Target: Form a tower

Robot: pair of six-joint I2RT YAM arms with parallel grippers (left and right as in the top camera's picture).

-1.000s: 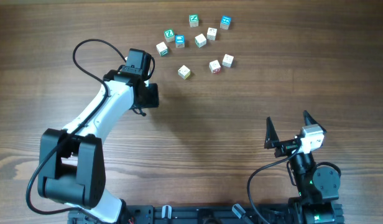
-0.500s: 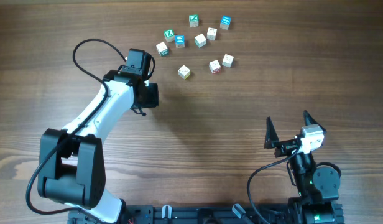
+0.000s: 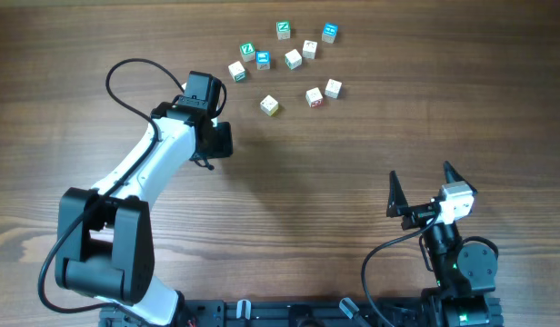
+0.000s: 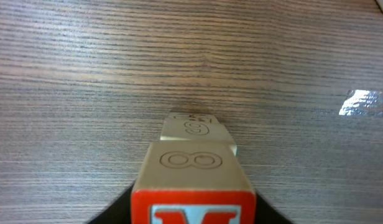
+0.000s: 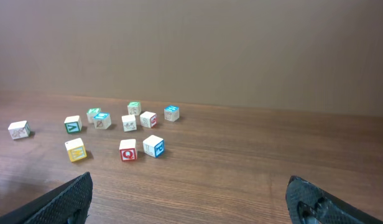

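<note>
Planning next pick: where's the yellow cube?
Overhead, top centre: the yellow cube sits apart, left of the red Q cube; low left in the right wrist view.

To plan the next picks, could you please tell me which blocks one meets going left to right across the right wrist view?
lone pale cube → yellow-faced cube → red Q cube → blue-faced cube → blue-topped cube. The remaining cubes overlap these sideways, so I left them out.

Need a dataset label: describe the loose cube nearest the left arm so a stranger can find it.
On the wooden table, loose cubes cluster at the far side, beyond the left arm. The cube sits at the cluster's near edge, closest to that arm. Only it has a yellow side; its neighbours show green, blue or red.
</note>
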